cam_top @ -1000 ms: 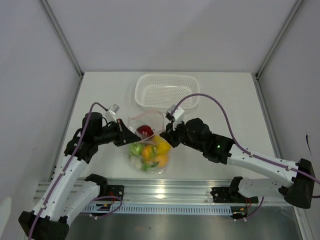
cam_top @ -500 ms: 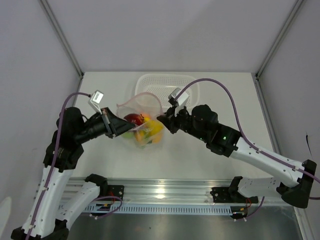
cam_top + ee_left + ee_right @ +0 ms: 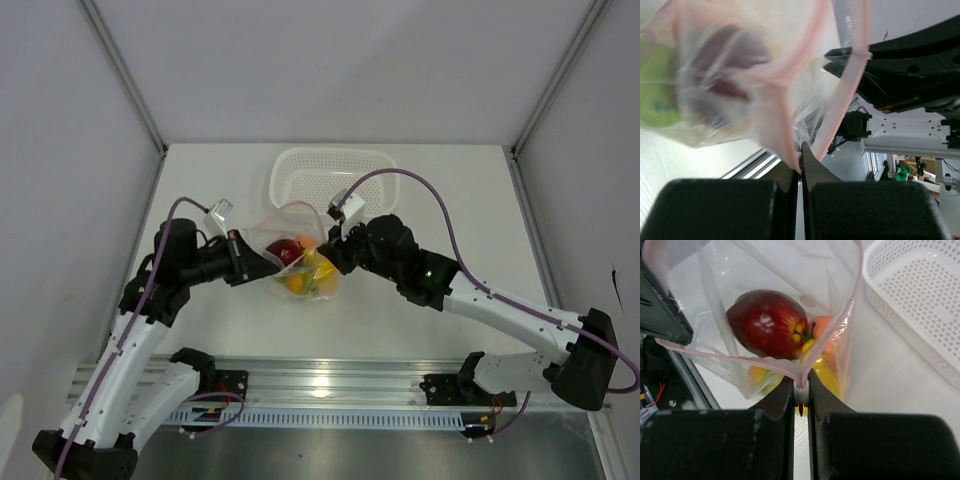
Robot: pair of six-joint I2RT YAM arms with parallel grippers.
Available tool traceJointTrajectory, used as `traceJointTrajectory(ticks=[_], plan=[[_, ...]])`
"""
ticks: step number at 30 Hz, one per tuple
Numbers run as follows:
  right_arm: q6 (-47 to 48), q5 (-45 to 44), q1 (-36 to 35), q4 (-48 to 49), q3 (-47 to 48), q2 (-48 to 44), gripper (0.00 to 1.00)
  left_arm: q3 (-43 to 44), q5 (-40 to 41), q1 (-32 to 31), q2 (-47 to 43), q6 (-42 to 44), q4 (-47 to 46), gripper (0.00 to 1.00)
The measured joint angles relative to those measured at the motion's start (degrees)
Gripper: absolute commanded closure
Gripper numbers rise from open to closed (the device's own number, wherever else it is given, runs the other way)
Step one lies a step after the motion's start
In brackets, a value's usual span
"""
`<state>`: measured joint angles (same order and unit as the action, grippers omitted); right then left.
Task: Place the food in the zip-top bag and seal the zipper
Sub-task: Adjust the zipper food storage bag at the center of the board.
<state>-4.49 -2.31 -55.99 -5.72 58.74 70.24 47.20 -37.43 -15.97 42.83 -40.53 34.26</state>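
The clear zip-top bag (image 3: 300, 262) hangs between my two grippers with its mouth open. Its pink zipper (image 3: 292, 207) forms a loop. Inside lie the dark red apple (image 3: 287, 249), yellow citrus (image 3: 312, 277) and other food. My left gripper (image 3: 257, 262) is shut on the zipper's left end (image 3: 790, 150). My right gripper (image 3: 328, 252) is shut on the white slider at the zipper's right end (image 3: 801, 388). The right wrist view shows the red apple (image 3: 767, 322), the peach (image 3: 823, 325) and yellow fruit (image 3: 829, 377) in the bag. The left wrist view is blurred, with the green apple (image 3: 657, 97).
The white perforated basket (image 3: 334, 165) stands on the table just behind the bag; its rim also shows in the right wrist view (image 3: 890, 305). The metal rail (image 3: 330, 385) runs along the table's near edge. Grey walls close the left, right and back sides.
The bag left the table, lifted toward the basket. In the last half second my left gripper moved right and down, and the bag hangs slightly lower. Both grippers stay shut on the zipper.
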Motion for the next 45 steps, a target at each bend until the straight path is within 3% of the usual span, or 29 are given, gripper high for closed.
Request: traceJointTrajectory(ticks=[9, 18, 24, 27, 28, 31, 33, 35, 38, 45], plan=[[2.45, 1.11, 0.61, -0.13, 5.25, -1.03, 1.0, 10.73, 1.27, 0.0, -1.79, 0.09, 2.58, 0.99], [2.62, 3.67, 1.44, 0.46, 2.1, -3.91, 1.0, 5.55, 0.7, -0.04, -2.1, -0.63, 0.59, 0.99], [2.12, 7.54, 3.72, 1.29, 1.05, -3.06, 0.93, 4.92, 0.83, -0.04, -1.51, -0.59, 0.5, 0.99], [1.46, 9.31, 4.39, 1.51, 1.05, -2.93, 0.82, 4.92, 0.85, -0.04, -1.73, -0.61, 0.5, 0.99], [1.25, 9.75, 4.55, 1.6, 1.03, -2.93, 0.68, 4.92, 0.85, -0.04, -1.75, -0.61, 0.5, 0.99], [0.26, 10.1, 5.35, 2.27, 0.2, -3.45, 0.43, 4.92, 1.05, -0.04, -1.86, -0.59, 0.9, 0.99], [-0.57, 10.36, 6.16, 2.62, -1.55, -4.79, 0.36, 4.96, 1.11, -0.04, -1.97, -0.61, 1.05, 1.0], [-1.6, 11.02, 6.88, 2.93, -4.09, -6.97, 0.15, 5.18, 1.14, -0.04, -1.97, -0.63, 1.2, 1.0], [-2.51, 12.37, 7.26, 3.96, -7.5, -10.16, 0.01, 5.57, 1.14, -0.04, -1.97, -0.7, 1.42, 0.99], [-6.45, 20.96, 10.12, 11.34, -15.63, -16.28, 0.07, 5.73, 1.07, -0.04, -1.97, -1.11, 1.44, 1.0]])
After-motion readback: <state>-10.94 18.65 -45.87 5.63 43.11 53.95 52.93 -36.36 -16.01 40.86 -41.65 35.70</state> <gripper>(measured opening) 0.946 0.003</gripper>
